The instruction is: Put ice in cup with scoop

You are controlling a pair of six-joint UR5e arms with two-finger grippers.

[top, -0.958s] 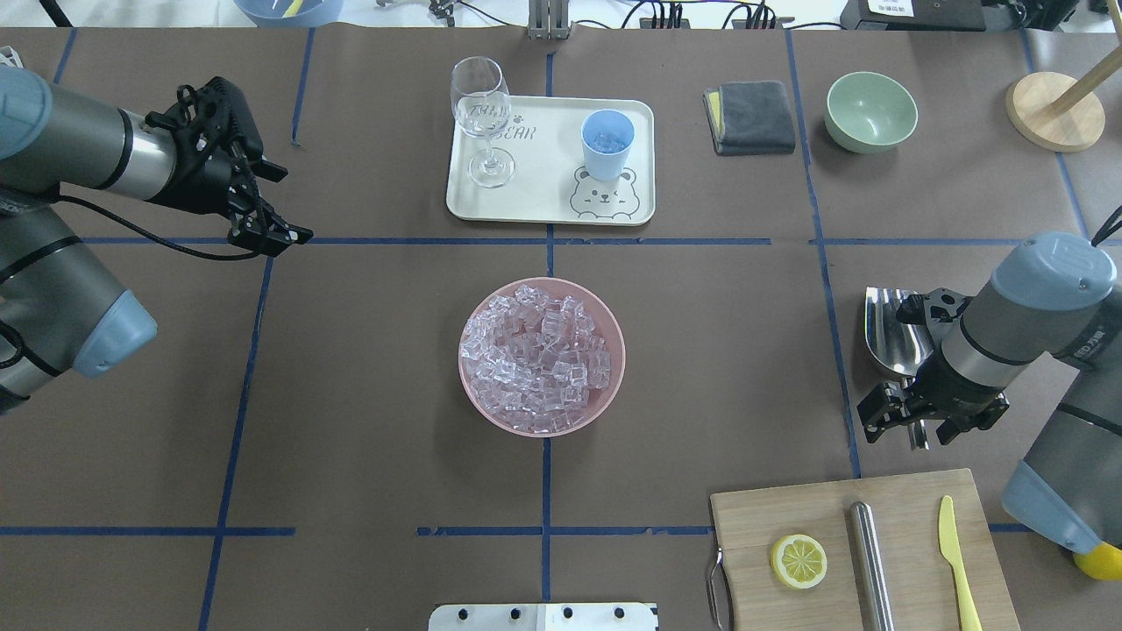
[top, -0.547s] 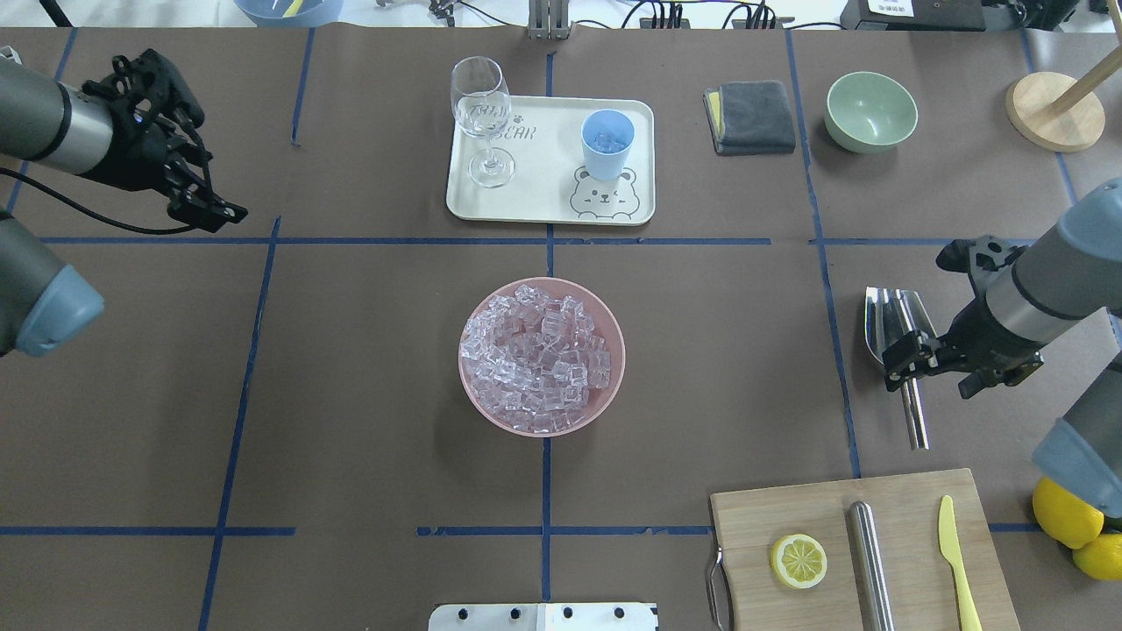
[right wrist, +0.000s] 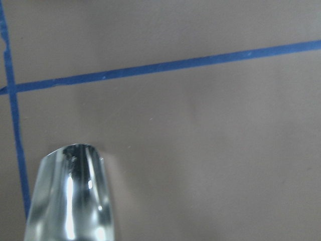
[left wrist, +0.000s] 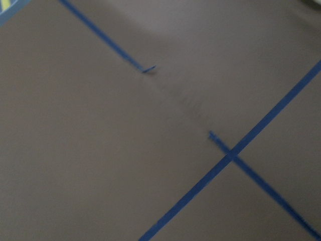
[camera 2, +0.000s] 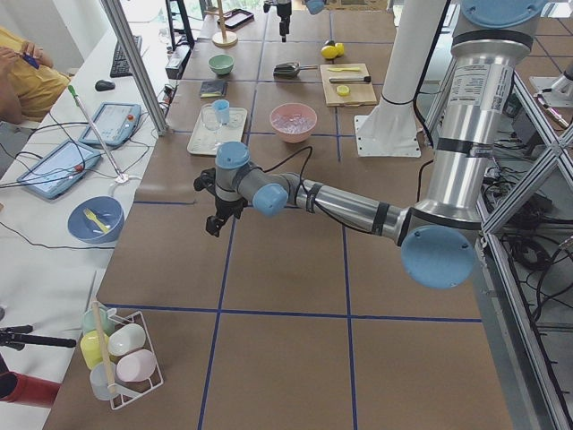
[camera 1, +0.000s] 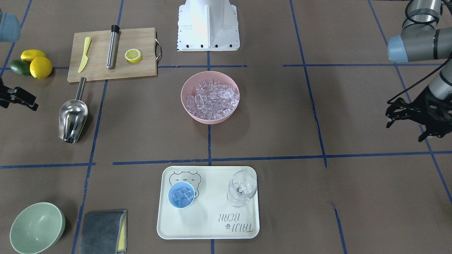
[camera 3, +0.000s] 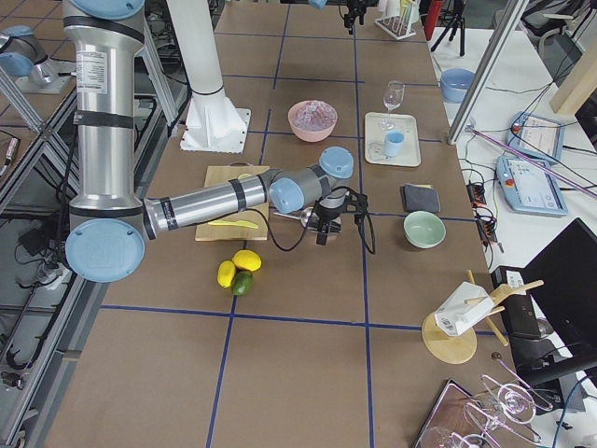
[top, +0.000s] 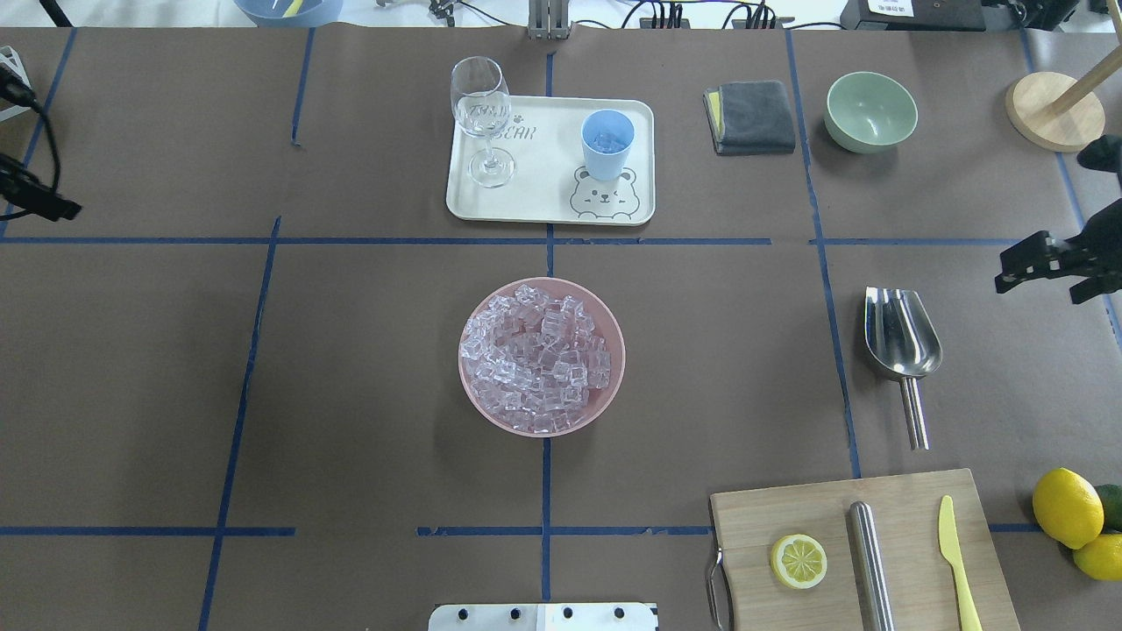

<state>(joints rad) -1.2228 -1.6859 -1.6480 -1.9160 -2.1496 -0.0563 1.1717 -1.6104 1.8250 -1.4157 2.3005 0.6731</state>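
The steel scoop (top: 901, 342) lies alone on the table at the right, handle toward the robot; it also shows in the front view (camera 1: 73, 118) and the right wrist view (right wrist: 70, 201). The light-blue cup (top: 607, 143) stands on the cream tray (top: 543, 197) with a few ice cubes inside (camera 1: 182, 193). The ice (top: 536, 358) fills a pink bowl (top: 614, 337) at the centre. My right gripper (top: 1047, 270) is open and empty at the right edge, beyond the scoop. My left gripper (camera 1: 405, 130) is open and empty at the far left edge.
A wine glass (top: 482, 118) stands on the tray beside the cup. A grey cloth (top: 749, 116) and a green bowl (top: 870, 111) sit at the back right. A cutting board (top: 863, 552) with lemon slice, steel cylinder and yellow knife is front right, lemons (top: 1069, 508) beside it.
My right gripper has drawn back from the scoop's handle to the right edge, leaving the scoop lying on the table. My left arm has pulled back to the left edge.
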